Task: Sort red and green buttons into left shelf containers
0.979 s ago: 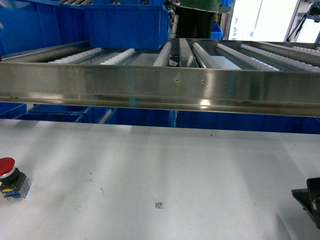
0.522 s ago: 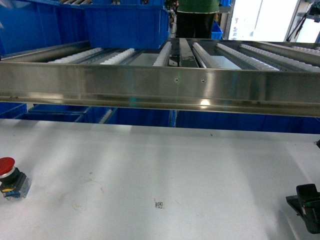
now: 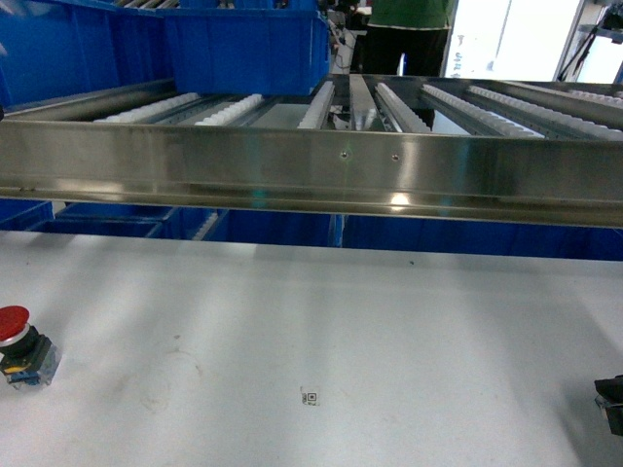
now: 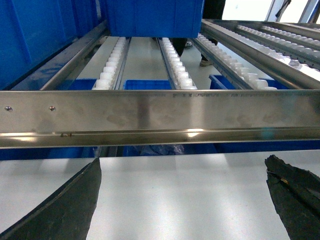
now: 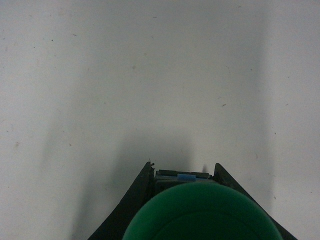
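The green button (image 5: 202,212) sits clamped between the right gripper's (image 5: 182,176) fingers, over the white table (image 5: 150,75); only the right wrist view shows it. Light, rigid, smooth-capped: grip the squarer body. The red button (image 3: 21,345) rests at the table's left edge. The left gripper (image 4: 182,200) hangs wide open, empty.

The front rail (image 3: 311,180) of the roller shelf is brushed metal, with a soft shine and two small screws. The rollers (image 4: 177,70) behind it look like white plastic. The blue bin (image 3: 243,44) on the shelf is smooth, slightly glossy plastic. The table (image 3: 389,331) is white and matt, with faint scuffs. At its left edge, the red button (image 3: 14,324) has a smooth, shiny cap. The green button (image 5: 202,212) looks matt, perhaps because it is blurred. The left gripper's fingers (image 4: 65,205) are black and rough.
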You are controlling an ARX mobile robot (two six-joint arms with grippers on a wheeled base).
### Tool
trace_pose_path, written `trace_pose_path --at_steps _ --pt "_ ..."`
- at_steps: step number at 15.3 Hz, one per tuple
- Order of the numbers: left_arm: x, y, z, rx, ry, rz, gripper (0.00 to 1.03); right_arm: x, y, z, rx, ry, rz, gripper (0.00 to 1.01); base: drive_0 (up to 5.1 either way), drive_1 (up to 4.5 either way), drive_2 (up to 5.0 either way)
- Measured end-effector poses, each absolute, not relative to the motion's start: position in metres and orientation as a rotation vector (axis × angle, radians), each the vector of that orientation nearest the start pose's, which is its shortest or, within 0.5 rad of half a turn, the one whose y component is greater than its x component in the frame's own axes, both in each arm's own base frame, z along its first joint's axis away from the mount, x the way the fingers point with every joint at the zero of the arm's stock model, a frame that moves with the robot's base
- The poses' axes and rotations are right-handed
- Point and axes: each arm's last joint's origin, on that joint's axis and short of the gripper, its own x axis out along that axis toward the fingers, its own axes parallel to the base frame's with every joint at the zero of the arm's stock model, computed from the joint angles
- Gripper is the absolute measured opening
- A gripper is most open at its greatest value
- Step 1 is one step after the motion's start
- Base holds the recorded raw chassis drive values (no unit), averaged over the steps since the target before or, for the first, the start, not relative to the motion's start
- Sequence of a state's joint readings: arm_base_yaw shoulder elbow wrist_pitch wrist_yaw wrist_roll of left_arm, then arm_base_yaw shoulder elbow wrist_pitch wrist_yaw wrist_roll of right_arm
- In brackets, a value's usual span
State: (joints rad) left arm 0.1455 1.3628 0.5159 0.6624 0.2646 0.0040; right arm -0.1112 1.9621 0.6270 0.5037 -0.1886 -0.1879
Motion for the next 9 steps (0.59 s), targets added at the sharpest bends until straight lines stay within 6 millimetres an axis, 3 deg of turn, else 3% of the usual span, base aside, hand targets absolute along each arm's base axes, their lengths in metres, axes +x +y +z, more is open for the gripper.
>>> trace_pose_path --at_steps 4,7,9 --pt "0.265 0.031 0.200 -0.034 0.180 -0.119 0.98 0.287 -0.027 0.055 -0.053 0.767 0.136 0.27 0.0 0.00 0.0" --pt "0.265 0.031 0.200 -0.034 0.181 -0.119 0.98 0.265 -0.032 0.098 -0.054 0.560 0.100 0.27 0.0 0.00 0.0" --pt "0.265 0.031 0.200 -0.034 0.181 -0.119 0.98 0.235 -0.039 0.115 -0.030 0.494 0.078 0.27 0.0 0.00 0.0"
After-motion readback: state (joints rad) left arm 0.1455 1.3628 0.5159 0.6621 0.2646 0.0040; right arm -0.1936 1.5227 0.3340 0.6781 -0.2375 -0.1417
